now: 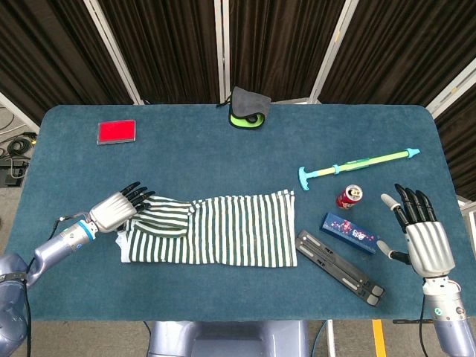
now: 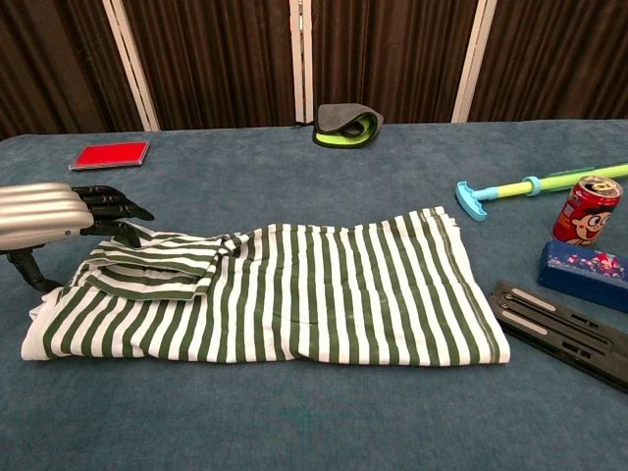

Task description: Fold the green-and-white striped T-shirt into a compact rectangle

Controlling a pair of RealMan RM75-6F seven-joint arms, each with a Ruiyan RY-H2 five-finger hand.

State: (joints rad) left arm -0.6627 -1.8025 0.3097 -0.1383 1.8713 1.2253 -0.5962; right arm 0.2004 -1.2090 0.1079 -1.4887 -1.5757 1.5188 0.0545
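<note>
teal felt table (image 1: pixel 223 160) beneath striped t-shirt (image 1: pixel 223 230), dark curtains (image 1: pixel 275 37) behind.

My left hand (image 1: pixel 117 210) sits low at the sleeve end of the striped T-shirt (image 1: pixel 223 230), back of the hand up, dark fingers (image 1: pixel 136 195) stretched out nearly flat and pointing toward the shirt. In the chest view the fingertips reach the edge of the folded sleeve; I can't tell whether they actually pinch cloth or only touch it. The thumb hangs down below the palm on the near side, its tip at the shirt's edge. The left forearm runs back from the wrist toward my near-left corner. My right hand (image 1: pixel 422 236) is well apart from the shirt's hem end, palm down, fingers spread and straight, holding nothing, forearm coming up from below.
</note>
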